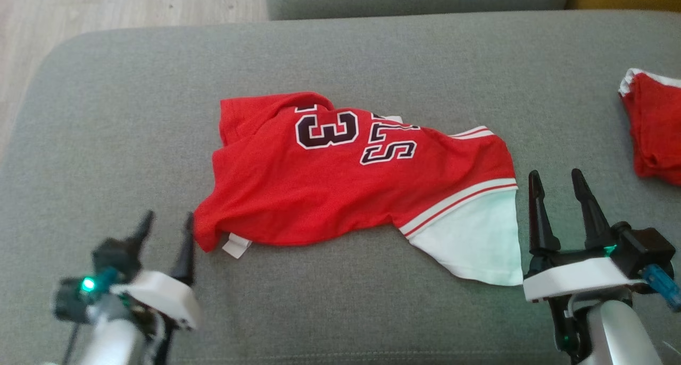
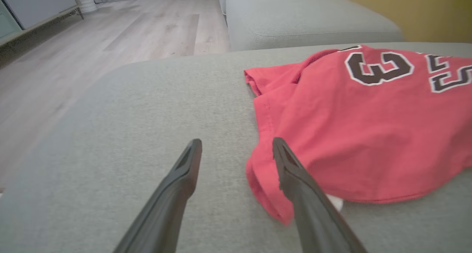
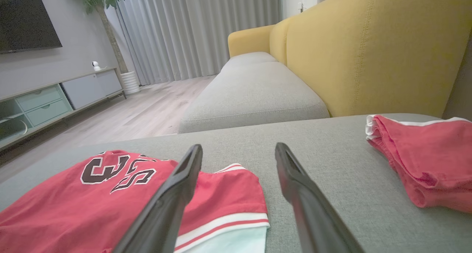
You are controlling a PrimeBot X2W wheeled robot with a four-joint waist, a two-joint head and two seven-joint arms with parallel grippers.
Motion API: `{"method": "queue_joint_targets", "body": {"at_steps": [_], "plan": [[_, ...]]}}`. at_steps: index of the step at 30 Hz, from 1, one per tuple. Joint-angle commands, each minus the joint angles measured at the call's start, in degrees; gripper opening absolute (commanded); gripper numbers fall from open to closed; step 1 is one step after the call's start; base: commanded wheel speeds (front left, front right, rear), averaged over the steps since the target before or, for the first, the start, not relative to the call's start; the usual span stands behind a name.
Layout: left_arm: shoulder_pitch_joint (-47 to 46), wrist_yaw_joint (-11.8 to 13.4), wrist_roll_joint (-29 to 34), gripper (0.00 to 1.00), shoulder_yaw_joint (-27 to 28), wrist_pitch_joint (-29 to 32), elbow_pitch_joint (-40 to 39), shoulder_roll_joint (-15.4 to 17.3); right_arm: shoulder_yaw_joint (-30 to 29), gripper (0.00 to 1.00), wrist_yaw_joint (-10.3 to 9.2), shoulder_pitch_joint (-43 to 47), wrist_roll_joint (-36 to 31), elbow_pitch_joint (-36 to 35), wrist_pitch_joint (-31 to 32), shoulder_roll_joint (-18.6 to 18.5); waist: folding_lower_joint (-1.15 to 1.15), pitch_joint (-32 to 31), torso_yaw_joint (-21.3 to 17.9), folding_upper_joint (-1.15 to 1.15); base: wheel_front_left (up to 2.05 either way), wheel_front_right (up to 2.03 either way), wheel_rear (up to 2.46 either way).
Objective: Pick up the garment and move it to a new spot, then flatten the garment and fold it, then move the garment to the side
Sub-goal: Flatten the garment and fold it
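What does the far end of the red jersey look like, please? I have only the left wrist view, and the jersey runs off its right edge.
Observer: In the head view, the red jersey ends in a white panel below red-and-white stripes, lying on the grey sofa cushion.
Operator: Thank you. Where is the right gripper?
Observer: The right gripper is open, close beside that white panel's outer edge, and holds nothing.
Operator: Is anything else on the cushion?
Observer: Yes, a second red garment with white trim lies at the cushion's right side, apart from the jersey.
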Motion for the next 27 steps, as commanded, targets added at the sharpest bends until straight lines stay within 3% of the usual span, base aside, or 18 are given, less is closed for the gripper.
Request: {"method": "queue_joint_targets", "body": {"at_steps": [1, 10, 27], "plan": [[-0.65, 0.06, -0.69, 1.00, 1.48, -0.74, -2.37, -0.07, 1.67, 1.00, 0.37, -0.48, -0.45, -1.65, -0.23, -0.29, 0.00, -0.65, 0.46, 0.00, 0.00, 0.00, 0.00], [2.12, -1.90, -2.38, 1.00, -3.43, 1.76, -0.20, -5.58, 2.68, 1.00, 0.37, 0.19, -1.00, -2.67, 0.71, -0.29, 0.00, -0.57, -0.64, 0.00, 0.00, 0.00, 0.00], [-7.97, -3.53, -4.07, 1.00, -2.79, 0.20, 16.92, -7.04, 2.48, 1.00, 0.37, -0.40, -1.50, -3.83, 1.30, -0.29, 0.00, 1.99, -3.54, 0.00, 0.00, 0.00, 0.00]]}}
